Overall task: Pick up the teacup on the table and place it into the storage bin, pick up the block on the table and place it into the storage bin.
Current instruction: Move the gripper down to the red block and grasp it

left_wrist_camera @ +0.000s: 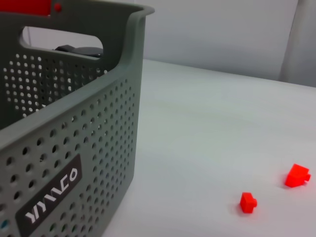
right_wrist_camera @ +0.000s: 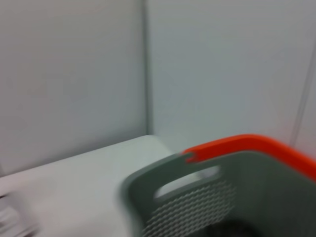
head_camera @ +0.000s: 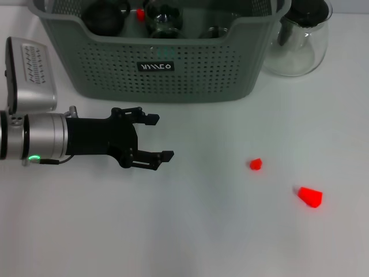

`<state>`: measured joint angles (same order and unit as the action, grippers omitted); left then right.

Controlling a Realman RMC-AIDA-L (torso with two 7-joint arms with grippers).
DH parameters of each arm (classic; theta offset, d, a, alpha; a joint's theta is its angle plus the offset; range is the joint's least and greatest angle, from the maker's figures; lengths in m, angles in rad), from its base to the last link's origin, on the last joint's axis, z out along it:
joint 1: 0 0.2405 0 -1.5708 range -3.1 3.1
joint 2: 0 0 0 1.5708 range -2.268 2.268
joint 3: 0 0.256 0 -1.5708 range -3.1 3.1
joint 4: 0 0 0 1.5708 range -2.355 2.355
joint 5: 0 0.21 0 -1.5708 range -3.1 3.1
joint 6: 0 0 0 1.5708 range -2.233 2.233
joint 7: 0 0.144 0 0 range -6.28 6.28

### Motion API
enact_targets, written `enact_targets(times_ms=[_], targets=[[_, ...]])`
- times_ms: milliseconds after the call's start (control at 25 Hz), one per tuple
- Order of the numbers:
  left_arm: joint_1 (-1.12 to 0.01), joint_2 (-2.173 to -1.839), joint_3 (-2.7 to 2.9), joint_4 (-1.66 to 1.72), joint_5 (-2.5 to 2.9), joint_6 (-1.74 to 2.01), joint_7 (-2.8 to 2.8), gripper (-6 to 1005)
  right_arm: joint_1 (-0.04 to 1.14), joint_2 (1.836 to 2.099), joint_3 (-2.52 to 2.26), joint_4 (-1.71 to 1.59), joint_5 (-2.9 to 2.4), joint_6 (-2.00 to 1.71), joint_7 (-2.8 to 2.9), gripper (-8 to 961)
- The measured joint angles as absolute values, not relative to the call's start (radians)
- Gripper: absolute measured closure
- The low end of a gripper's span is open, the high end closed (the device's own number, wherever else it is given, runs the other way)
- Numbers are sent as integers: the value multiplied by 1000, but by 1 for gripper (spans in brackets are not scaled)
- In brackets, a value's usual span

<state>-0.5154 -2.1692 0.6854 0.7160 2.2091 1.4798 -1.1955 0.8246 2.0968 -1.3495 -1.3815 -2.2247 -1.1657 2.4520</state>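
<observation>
The grey-green storage bin [head_camera: 161, 63] stands at the back of the table, its perforated wall filling the near side of the left wrist view [left_wrist_camera: 74, 148]. Dark and glass vessels [head_camera: 106, 16] sit inside it, and no teacup shows on the table. A small red block [head_camera: 255, 164] [left_wrist_camera: 248, 202] lies on the white table, and a larger red block [head_camera: 310, 197] [left_wrist_camera: 297, 176] lies beyond it to the right. My left gripper [head_camera: 159, 137] hovers open and empty in front of the bin, well left of both blocks. My right gripper is out of view.
A clear glass teapot [head_camera: 302, 37] stands right of the bin. The silver box [head_camera: 31, 75] at the left edge is the camera on my left arm. The right wrist view shows the bin's handle cut-out [right_wrist_camera: 187, 180] and a red-orange band [right_wrist_camera: 247, 145] along its rim.
</observation>
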Motion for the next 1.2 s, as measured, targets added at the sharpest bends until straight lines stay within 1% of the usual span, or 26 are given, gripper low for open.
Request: enact_targets(times_ms=[120, 240, 400, 560, 720, 920, 1200], targets=[[-515, -2169, 685, 716, 2213, 1480, -1196, 110, 740, 2097, -1294, -1562, -2167, -1391, 2452, 186], [-515, -2169, 685, 716, 2215, 1480, -1196, 110, 682, 2095, -1249, -1655, -2109, -1581, 2446, 185], [-515, -2168, 686, 716, 2215, 1482, -1196, 111, 650, 2091, -1219, -1665, -2128, -1814, 2466, 185], [-515, -2168, 689, 717, 2215, 1494, -1192, 111, 634, 2098, -1249, -1654, -2262, -1937, 2504, 185], [-517, -2167, 691, 718, 2215, 1497, -1191, 110, 635, 2095, -1292, -1581, -2407, -1948, 2524, 187], [-518, -2168, 694, 714, 2215, 1498, -1190, 111, 675, 2099, -1388, -1381, -2581, -1870, 2530, 191], [-516, -2169, 695, 715, 2216, 1499, -1194, 111, 722, 2100, -1496, -1186, -2636, -1768, 2531, 193]])
